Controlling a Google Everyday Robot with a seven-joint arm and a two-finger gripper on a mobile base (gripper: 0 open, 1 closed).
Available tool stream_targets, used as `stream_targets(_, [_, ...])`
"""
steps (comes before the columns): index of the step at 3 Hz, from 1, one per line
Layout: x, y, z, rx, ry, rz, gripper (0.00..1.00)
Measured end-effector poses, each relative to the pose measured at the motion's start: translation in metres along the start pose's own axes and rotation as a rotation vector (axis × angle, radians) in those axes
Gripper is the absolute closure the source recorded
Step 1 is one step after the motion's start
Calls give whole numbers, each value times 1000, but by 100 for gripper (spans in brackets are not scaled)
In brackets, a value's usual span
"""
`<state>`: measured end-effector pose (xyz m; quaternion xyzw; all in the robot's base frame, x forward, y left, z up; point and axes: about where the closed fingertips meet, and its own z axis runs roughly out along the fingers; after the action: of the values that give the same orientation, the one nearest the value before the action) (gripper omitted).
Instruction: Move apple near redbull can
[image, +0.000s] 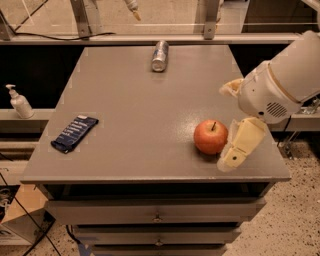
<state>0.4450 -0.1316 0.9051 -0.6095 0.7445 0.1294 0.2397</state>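
Observation:
The red-orange apple stands upright on the grey table, near its front right corner. The redbull can lies on its side at the table's far edge, well behind and to the left of the apple. My gripper hangs just to the right of the apple, low over the table. Its two cream fingers are spread apart and hold nothing. The lower finger is close beside the apple's right side. I cannot tell whether it touches the apple.
A flat dark-blue snack packet lies near the table's front left. A white pump bottle stands on a lower shelf to the left. Drawers sit under the tabletop. A rail with metal posts runs behind the table.

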Motion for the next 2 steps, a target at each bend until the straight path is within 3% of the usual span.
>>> stream_targets(1, [1, 2, 34, -52, -17, 28, 0])
stream_targets(2, [8, 0, 62, -89, -2, 51, 18])
